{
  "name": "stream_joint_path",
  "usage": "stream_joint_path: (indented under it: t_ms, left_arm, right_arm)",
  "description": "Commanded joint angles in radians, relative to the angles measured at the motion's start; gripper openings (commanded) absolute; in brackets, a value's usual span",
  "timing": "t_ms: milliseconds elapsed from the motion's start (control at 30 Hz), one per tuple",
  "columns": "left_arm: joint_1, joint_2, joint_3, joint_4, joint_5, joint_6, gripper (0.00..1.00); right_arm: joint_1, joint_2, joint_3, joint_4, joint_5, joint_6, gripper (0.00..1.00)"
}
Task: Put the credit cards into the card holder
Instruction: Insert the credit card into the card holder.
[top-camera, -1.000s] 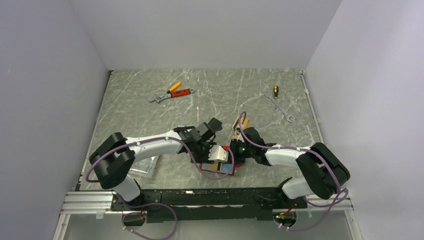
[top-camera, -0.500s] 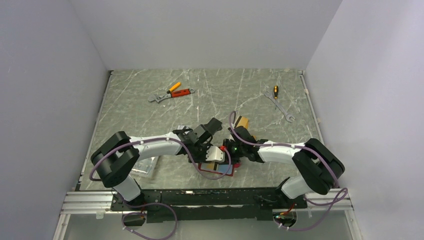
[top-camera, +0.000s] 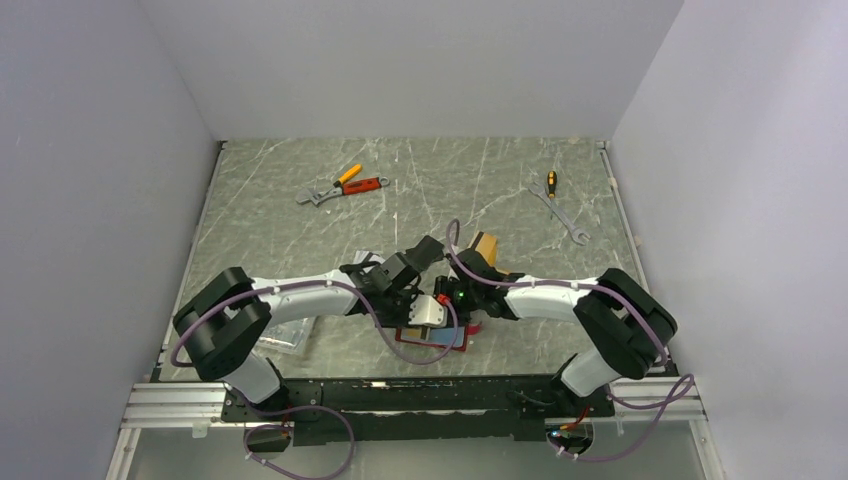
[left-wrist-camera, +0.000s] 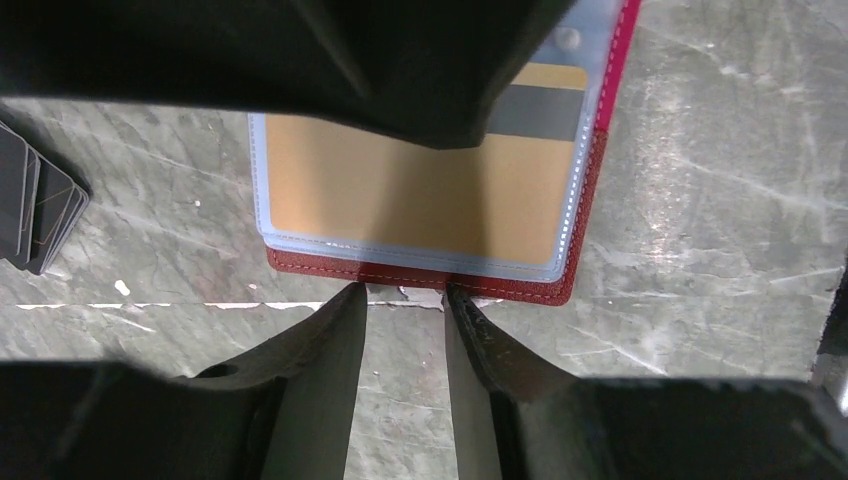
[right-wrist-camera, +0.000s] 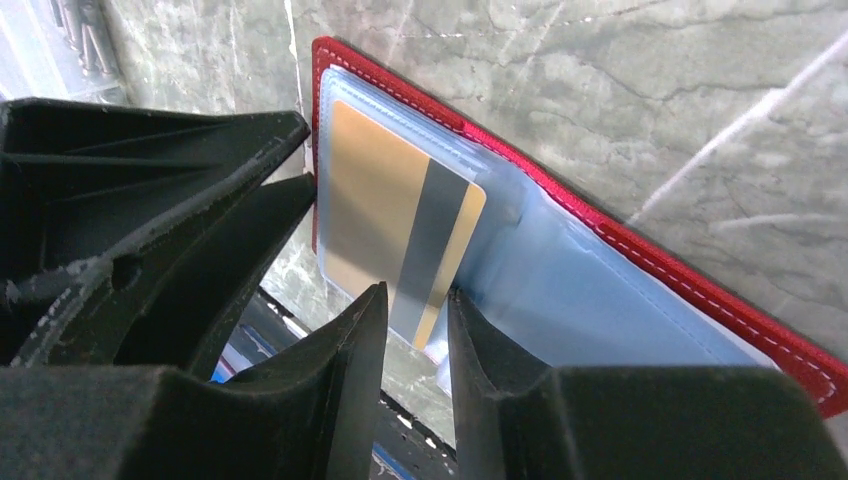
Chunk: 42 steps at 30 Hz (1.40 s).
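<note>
Both slightly open, empty: left end effector (left-wrist-camera: 400, 295) at card holder (left-wrist-camera: 420, 272) edge, right end effector (right-wrist-camera: 415, 300) over credit card (right-wrist-camera: 370, 200).

Nothing legible in any of the views, honestly. The gold credit card (right-wrist-camera: 375, 200) tucked in the card holder (right-wrist-camera: 700, 285) only shows a plain face and a dark stripe, with no numbers, name or logo that can be made out. The orange-handled tools (top-camera: 342, 186) in the upper part of the overhead frame are too small to show a brand.
</note>
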<state>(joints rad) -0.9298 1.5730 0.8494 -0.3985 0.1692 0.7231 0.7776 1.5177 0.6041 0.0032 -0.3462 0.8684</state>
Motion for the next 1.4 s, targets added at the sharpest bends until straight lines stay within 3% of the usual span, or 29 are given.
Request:
stream_joint_path:
  t_ms: [0, 267, 433, 633, 900, 1367]
  left_arm:
    - [-0.010, -0.039, -0.043, 0.020, 0.074, 0.034, 0.41]
    - [0.018, -0.063, -0.052, 0.022, 0.095, 0.052, 0.40]
    - [0.039, -0.066, -0.059, 0.024, 0.097, 0.058, 0.40]
    - [0.039, -0.061, -0.057, 0.027, 0.092, 0.061, 0.40]
    - [0.036, -0.036, -0.030, 0.026, 0.093, 0.055, 0.39]
    - [0.006, -0.050, -0.026, 0.013, 0.080, 0.050, 0.39]
  right_arm:
    - [0.011, 0.038, 0.031, 0.052, -0.015, 0.009, 0.32]
    - [-0.058, -0.091, -0.075, 0.065, -0.063, -0.010, 0.34]
    - [-0.116, -0.125, -0.135, 0.114, -0.126, -0.010, 0.22]
    - [-0.118, -0.050, -0.104, 0.150, -0.130, 0.000, 0.00]
    - [-0.094, 0.014, -0.095, 0.213, -0.132, 0.043, 0.00]
    - [-0.058, -0.006, -0.014, 0.082, -0.104, 0.020, 0.00]
